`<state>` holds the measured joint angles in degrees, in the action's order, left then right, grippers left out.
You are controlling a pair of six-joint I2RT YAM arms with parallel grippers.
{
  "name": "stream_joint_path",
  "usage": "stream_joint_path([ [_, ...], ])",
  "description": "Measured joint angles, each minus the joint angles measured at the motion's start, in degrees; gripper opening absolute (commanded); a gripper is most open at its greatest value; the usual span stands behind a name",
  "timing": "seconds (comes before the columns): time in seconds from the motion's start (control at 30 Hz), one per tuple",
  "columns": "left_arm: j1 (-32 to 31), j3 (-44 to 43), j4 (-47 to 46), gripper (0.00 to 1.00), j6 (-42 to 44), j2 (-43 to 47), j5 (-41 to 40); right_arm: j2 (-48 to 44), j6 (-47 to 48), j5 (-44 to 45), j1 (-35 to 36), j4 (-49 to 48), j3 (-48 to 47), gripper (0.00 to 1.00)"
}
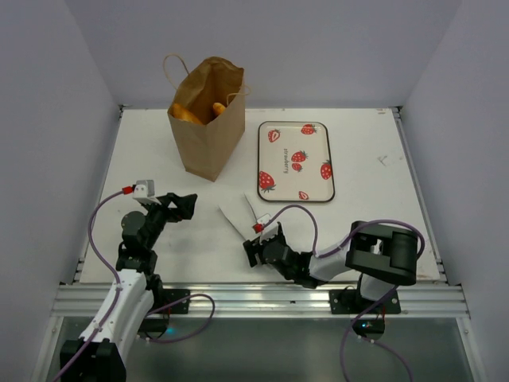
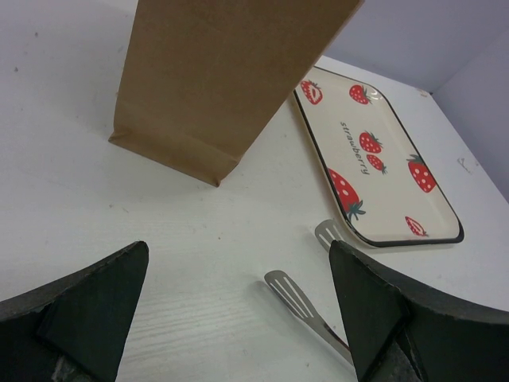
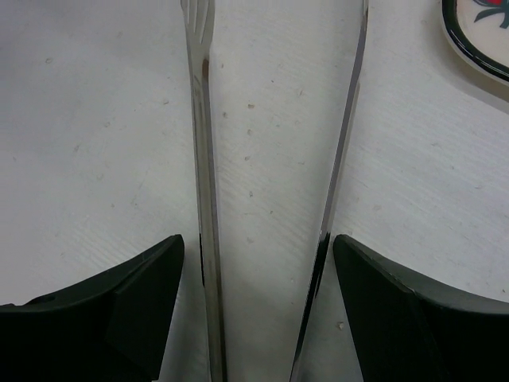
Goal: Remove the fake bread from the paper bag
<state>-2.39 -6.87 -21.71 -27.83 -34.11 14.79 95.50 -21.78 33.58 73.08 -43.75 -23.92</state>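
The brown paper bag point(image 1: 205, 131) stands upright at the back left, its mouth open. Golden-orange fake bread point(image 1: 188, 114) pokes up inside it. In the left wrist view only the bag's point(image 2: 215, 79) lower body shows. My left gripper point(image 1: 189, 205) hovers open and empty in front of the bag, its jaws wide point(image 2: 238, 247). My right gripper point(image 1: 258, 243) sits low at the table's front middle. It is open point(image 3: 258, 239), with both arms of the metal tongs point(image 3: 203, 159) running between its fingers, which stand very close to them.
A strawberry-print tray point(image 1: 282, 167) lies right of the bag, with nothing on it. The tongs point(image 1: 237, 216) lie on the table pointing towards the bag, slotted tips point(image 2: 298, 296) near the tray's front corner point(image 2: 390, 208). Grey walls close in the table.
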Motion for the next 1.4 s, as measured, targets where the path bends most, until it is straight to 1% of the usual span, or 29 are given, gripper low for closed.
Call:
stream_joint_path([
  [0.07,0.00,0.00,0.00,1.00,0.00,0.00,0.02,0.39,-0.02,0.00,0.00,-0.70,0.00,0.78],
  [0.2,0.00,0.00,0.02,1.00,0.00,0.04,0.02,1.44,-0.07,0.22,0.00,-2.62,0.07,0.69],
  [0.3,0.00,0.00,0.00,1.00,0.00,0.24,0.02,1.90,-0.31,0.44,0.00,-4.00,0.37,0.66],
  [0.43,0.00,0.00,0.02,1.00,0.00,0.26,0.02,1.95,-0.83,0.57,0.00,-5.99,1.51,0.65],
  [0.47,0.00,0.00,0.02,1.00,0.00,0.26,0.02,1.95,-0.96,0.72,0.00,-6.47,1.81,0.61],
  [0.57,0.00,0.00,0.02,1.00,0.00,0.28,0.02,1.95,-1.25,1.25,0.00,-6.67,1.99,0.58],
  [0.8,0.00,0.00,0.02,1.00,0.00,0.68,0.02,0.85,-1.29,1.46,0.00,-6.32,2.86,0.58],
  [0.9,0.00,0.00,0.04,1.00,0.00,0.70,0.02,-1.90,-1.18,1.57,0.00,-4.48,3.41,0.56],
  [1.1,0.00,0.00,0.04,1.00,0.00,0.70,0.02,-7.54,-0.39,2.73,0.00,-1.46,3.45,0.55],
  [1.4,0.00,0.00,0.07,1.00,0.00,0.96,0.02,-14.73,0.26,2.99,0.00,5.57,3.30,0.55],
])
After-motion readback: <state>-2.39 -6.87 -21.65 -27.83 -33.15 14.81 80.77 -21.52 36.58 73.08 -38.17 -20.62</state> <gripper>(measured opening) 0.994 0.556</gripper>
